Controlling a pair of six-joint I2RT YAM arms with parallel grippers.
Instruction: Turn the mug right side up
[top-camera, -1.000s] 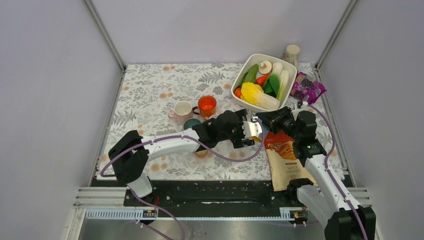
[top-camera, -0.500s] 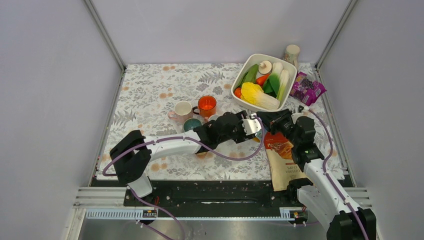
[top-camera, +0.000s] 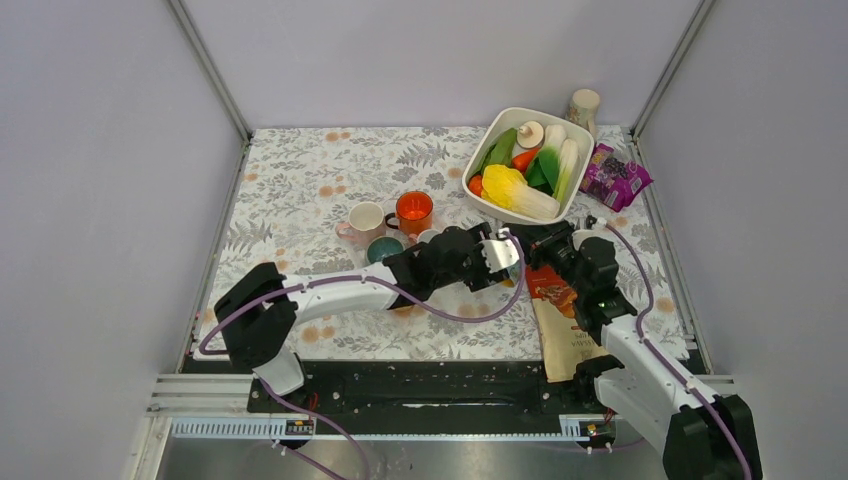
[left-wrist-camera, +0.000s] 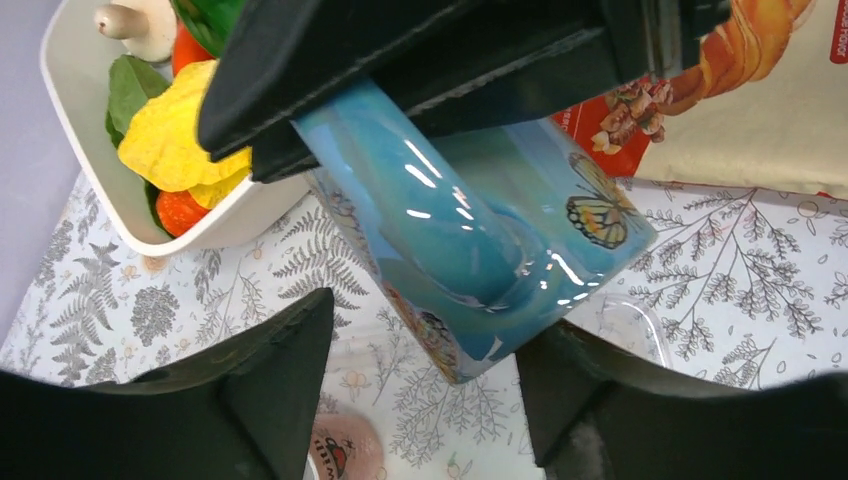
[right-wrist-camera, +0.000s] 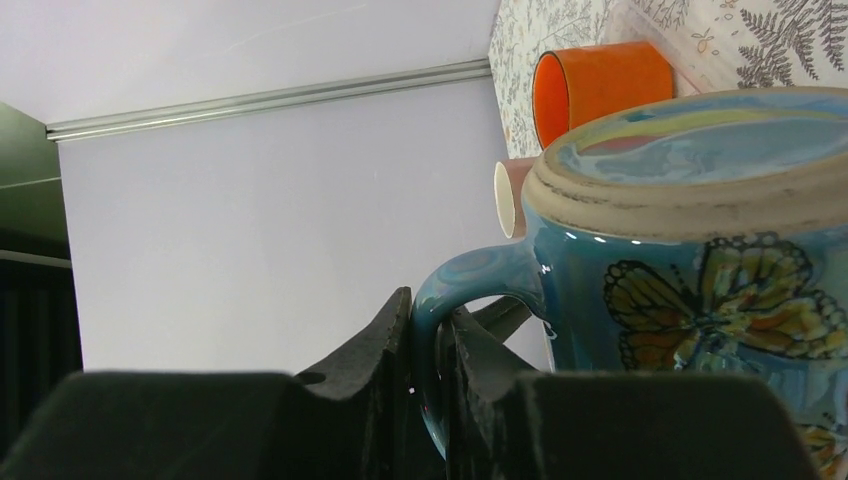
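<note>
**Blue butterfly mug held in the air between two pincers**

From above, the mug is almost wholly hidden where the two wrists meet, just in front of the bowl (top-camera: 480, 160) of vegetables and beside the snack bag (top-camera: 572, 335). The wrist views show it better. In the left wrist view the mug (left-wrist-camera: 470, 230) slants above the tabletop (left-wrist-camera: 720, 260), and its upper end is covered by the black body of the right pincer (left-wrist-camera: 450, 60). Its mouth cannot be seen in any view. In the right wrist view the mug (right-wrist-camera: 700, 260) is cut off at the right and bottom edges, and a flat glazed end with a bare clay ring faces the top of that picture.

The right pincer (right-wrist-camera: 428, 370) is clamped on the mug's handle, one finger on each side of the loop. The left pincer (left-wrist-camera: 425, 330) stands open with the mug's lower end between its fingers (left-wrist-camera: 270, 390). One finger is clear of the mug, and the other is so close that contact is hard to judge.

The left arm (top-camera: 340, 290) lies low, stretched across the tabletop to the right. The right arm (top-camera: 625, 345) is bent, reaching forward and left.

An orange cup (right-wrist-camera: 595, 85) and a pale pink cup (right-wrist-camera: 510, 200) show partly behind the mug
</note>
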